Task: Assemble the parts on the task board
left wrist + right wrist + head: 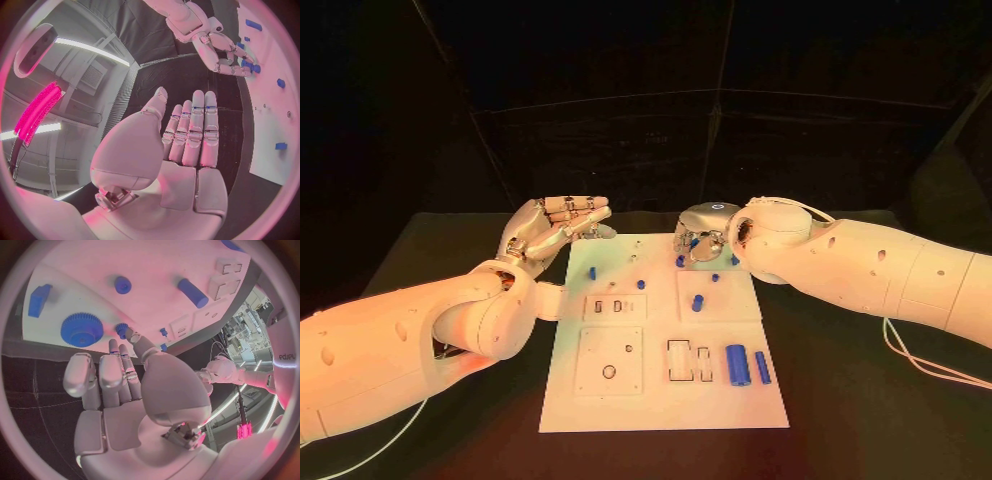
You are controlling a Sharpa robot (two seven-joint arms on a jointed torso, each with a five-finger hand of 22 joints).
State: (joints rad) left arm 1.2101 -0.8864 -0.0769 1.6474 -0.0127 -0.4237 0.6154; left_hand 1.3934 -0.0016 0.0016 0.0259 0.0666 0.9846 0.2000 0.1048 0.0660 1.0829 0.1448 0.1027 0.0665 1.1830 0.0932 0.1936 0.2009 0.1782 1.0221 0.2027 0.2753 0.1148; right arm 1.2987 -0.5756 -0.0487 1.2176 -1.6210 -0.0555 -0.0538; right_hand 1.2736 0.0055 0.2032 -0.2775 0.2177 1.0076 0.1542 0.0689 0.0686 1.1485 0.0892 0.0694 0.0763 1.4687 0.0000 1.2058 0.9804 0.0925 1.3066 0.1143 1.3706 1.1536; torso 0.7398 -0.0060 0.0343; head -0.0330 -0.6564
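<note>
The white task board [661, 400] lies in the middle of the black table. Two blue cylinders [736, 363] lie side by side at its near right. Small blue pegs [591, 272] stand across its far half. My left hand [557, 225] hovers palm sideways off the board's far left corner, fingers straight and together [187, 135], holding nothing. My right hand [707, 235] is over the far right edge, fingers pointing down at the board. In the right wrist view its fingertips [115, 347] reach a blue gear [81, 330] and a small blue toothed piece [122, 329], with nothing held.
Also on the board's far right are a blue block [39, 300], a round blue peg [123, 285] and a long blue peg [192, 292]. White square sockets [615, 307] and rectangular slots [679, 360] sit mid-board. A white cable [920, 355] trails on the table at the right.
</note>
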